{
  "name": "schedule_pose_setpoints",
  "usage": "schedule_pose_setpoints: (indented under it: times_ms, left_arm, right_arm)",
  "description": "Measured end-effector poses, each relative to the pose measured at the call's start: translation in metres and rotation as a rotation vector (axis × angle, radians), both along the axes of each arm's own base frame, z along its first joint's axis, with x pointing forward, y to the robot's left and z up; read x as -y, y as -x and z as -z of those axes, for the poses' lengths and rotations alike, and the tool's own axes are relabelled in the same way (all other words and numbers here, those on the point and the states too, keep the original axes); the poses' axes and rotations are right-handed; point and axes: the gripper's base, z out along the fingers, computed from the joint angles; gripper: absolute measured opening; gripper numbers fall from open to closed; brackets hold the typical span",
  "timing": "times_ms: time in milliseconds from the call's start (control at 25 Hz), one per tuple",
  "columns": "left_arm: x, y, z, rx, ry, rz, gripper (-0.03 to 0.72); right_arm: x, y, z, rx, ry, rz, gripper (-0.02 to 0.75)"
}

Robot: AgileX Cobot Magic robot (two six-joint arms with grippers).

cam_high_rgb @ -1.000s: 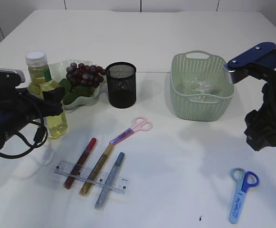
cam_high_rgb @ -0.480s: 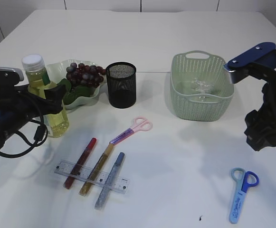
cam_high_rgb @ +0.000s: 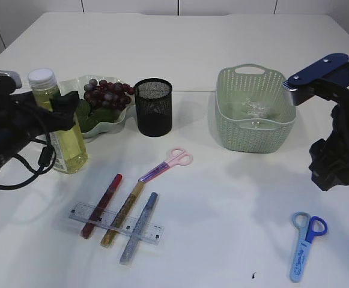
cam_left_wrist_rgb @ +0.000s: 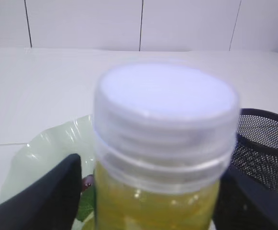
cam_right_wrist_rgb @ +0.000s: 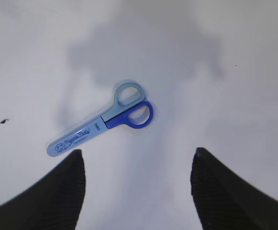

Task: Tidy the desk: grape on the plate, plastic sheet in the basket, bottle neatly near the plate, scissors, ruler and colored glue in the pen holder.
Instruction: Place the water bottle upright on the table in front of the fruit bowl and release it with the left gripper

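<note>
Left wrist view: bottle (cam_left_wrist_rgb: 165, 158) between spread fingers (cam_left_wrist_rgb: 43, 201).
Both jaws stand wide of the bottle's neck, apart from it; it stands upright beside the plate (cam_high_rgb: 111, 124). Right gripper (cam_right_wrist_rgb: 136, 191) hangs open above the blue scissors (cam_right_wrist_rgb: 103, 122), holding nothing.

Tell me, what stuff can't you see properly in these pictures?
- Bottle: left wrist view, blurred from closeness, bottom cut off by the frame edge.
- Plastic sheet: exterior view, see-through, shape unclear inside the basket.
- Blue scissors: right wrist view, label print too small.
- Ruler: exterior view, clear, lying over glue sticks.
</note>
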Motion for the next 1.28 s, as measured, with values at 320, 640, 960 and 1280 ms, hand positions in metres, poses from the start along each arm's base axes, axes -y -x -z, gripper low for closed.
schedule_pose_setpoints:
  times_ms: [320,640,960,1280]
  left_arm:
    - [-0.002,0.008,-0.018,0.039,0.008,0.0,0.578]
    - [-0.001,0.012,-0.046,0.12,0.018,0.011,0.554]
    - [-0.003,0.022,-0.083,0.174,0.037,0.011,0.55]
    - [-0.008,0.044,-0.126,0.122,0.02,0.009,0.544]
  right_arm:
    - [0.0,0.0,0.0,0.0,0.0,0.001,0.537]
    - [-0.001,0.0,0.0,-0.002,-0.01,0.013,0.537]
    - [0.0,0.002,0.0,-0.02,-0.007,0.02,0.537]
    - [0.0,0.009,0.002,-0.101,-0.017,0.066,0.538]
